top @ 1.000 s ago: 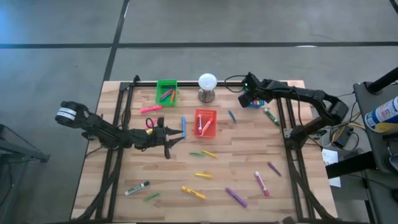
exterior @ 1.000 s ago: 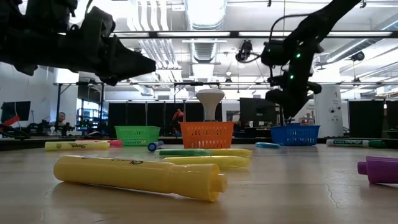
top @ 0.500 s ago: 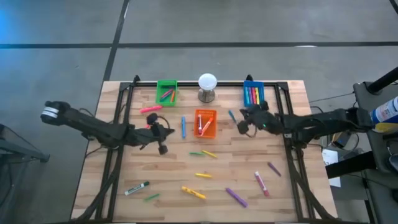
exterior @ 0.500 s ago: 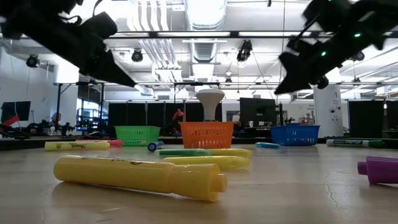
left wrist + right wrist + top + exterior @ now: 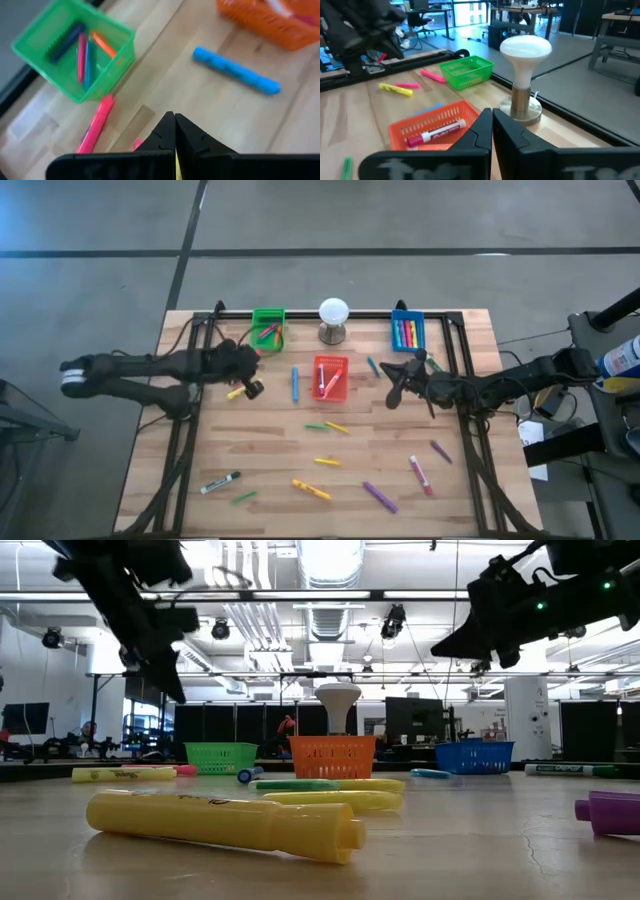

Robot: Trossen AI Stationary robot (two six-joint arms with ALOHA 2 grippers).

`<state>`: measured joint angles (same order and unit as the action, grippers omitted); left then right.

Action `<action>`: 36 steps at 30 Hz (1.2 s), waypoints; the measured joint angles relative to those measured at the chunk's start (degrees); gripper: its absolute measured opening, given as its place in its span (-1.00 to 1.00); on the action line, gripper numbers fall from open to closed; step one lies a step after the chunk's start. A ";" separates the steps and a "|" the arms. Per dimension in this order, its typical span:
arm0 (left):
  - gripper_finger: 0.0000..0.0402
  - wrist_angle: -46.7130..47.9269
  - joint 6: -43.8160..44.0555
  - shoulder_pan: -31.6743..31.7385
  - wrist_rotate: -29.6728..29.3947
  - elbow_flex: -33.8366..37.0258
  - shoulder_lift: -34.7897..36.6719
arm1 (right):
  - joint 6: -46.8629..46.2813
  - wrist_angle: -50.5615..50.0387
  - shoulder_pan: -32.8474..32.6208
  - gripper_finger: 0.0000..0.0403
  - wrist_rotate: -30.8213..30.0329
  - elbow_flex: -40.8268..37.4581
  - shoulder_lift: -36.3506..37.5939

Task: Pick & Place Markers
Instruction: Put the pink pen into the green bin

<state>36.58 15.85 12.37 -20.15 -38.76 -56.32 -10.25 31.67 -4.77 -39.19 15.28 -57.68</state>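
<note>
High view: your left gripper (image 5: 243, 363) hangs pinched closed and empty near the green bin (image 5: 267, 327); your right gripper (image 5: 396, 387), likewise closed and empty, beside the red bin (image 5: 329, 377). Markers (image 5: 311, 490) lie scattered on the table (image 5: 400, 480).
Left wrist view: a pink marker (image 5: 95, 125) lies just beside the green bin.
</note>
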 joint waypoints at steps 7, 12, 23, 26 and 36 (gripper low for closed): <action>-0.87 2.25 -2.67 10.61 3.93 1.29 -6.16 | 0.42 -0.04 0.02 -0.96 0.04 1.03 -1.01; -0.57 1.83 -3.83 11.53 5.13 0.61 -12.34 | 0.58 -0.10 0.02 -0.96 0.21 1.50 -1.99; -0.37 0.69 -7.47 17.47 6.23 0.58 -20.43 | 1.25 -0.14 0.02 -0.96 0.37 2.13 -3.25; -0.37 0.24 -8.82 18.14 7.06 0.96 -21.94 | 1.26 -0.12 0.02 -0.96 0.37 2.12 -3.20; -0.57 -2.50 -10.76 18.55 8.32 1.66 -24.75 | 1.09 -0.12 0.04 -0.96 0.51 2.06 -3.20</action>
<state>34.09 5.09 30.92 -11.82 -37.10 -81.07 -9.16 31.55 -4.73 -38.69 17.34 -60.88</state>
